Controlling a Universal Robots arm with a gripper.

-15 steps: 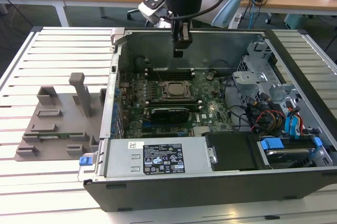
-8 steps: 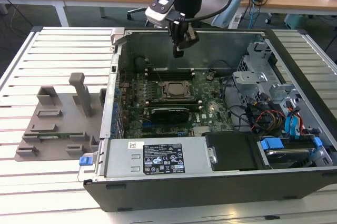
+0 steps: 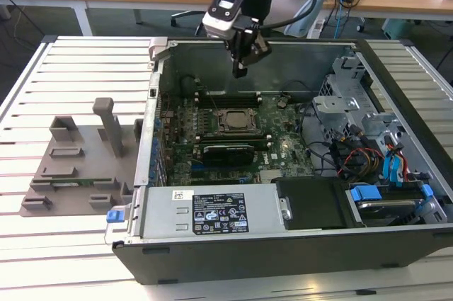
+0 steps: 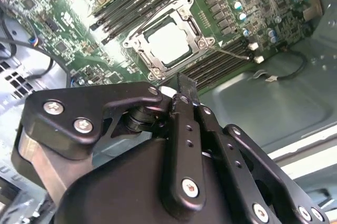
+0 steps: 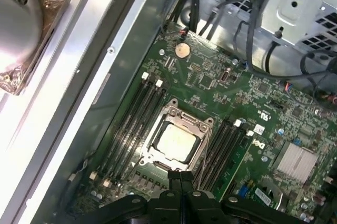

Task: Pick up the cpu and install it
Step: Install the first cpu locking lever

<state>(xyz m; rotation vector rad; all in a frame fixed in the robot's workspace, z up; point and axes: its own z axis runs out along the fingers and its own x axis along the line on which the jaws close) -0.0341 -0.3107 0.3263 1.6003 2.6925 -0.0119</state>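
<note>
1. One gripper (image 3: 241, 69) hung over the open computer case (image 3: 297, 46), close to its back wall. Its jaws were drawn narrow, tips together, with nothing to be seen between them.
2. The cpu (image 5: 176, 142) lay flat inside the socket frame (image 5: 202, 125) near the middle of the motherboard (image 5: 253, 103), silvery top up. In the first wrist view the fingertips (image 5: 174, 179) sat just off the frame's edge, apart from the chip.
3. Seating looked like the point for you to judge. You needed the chip level, its four sides parallel to the frame and no corner riding up. A crooked chip called for a light nudge at the rim, never a push on the top.
4. Memory slots (image 5: 131, 124) ran just beside the socket on two sides. The frame's raised metal rim and a thin wire lever (image 4: 227, 51) were what narrow tips could have snagged.
5. Straight above the socket you had open air. The drive cage (image 3: 340, 103) and its cables (image 3: 347, 156) stood well apart, toward the exterior view's right. A long black card (image 3: 226, 151) lay near the socket on the side toward the power supply (image 3: 212, 209) at the case's front wall. Vertical travel looked safest.
</note>
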